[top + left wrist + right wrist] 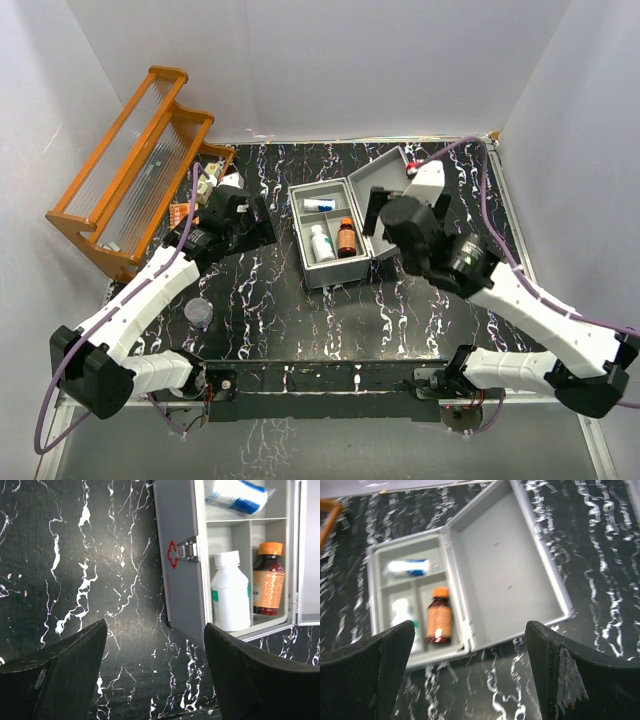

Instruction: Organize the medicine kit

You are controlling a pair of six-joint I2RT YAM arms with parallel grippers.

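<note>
The black, white-veined marble tabletop (300,330) fills the overhead view. The orange wooden rack with ribbed clear panels (130,170) leans at the upper left, well apart from your work.

At centre sits the grey plastic medicine case (335,277). Its lid (505,560) is swung open to the right, which leaves every compartment open to reach from above.

Your left gripper (155,630) hovers just left of the case with its fingers spread and nothing between them. Your right gripper (470,627) hangs over the lid side, likewise spread and empty. Flanking the case this way, either arm looks ready for the next pick.

Inside, the white plastic bottle (320,243) and the brown bottle with the orange cap (346,238) lie side by side in the two lower compartments. The white-and-blue tube (320,204) lies across the upper one.

A small translucent cup (198,312) stands alone at the lower left. It probably doesn't belong in the kit, so neither arm needs to fetch it.
</note>
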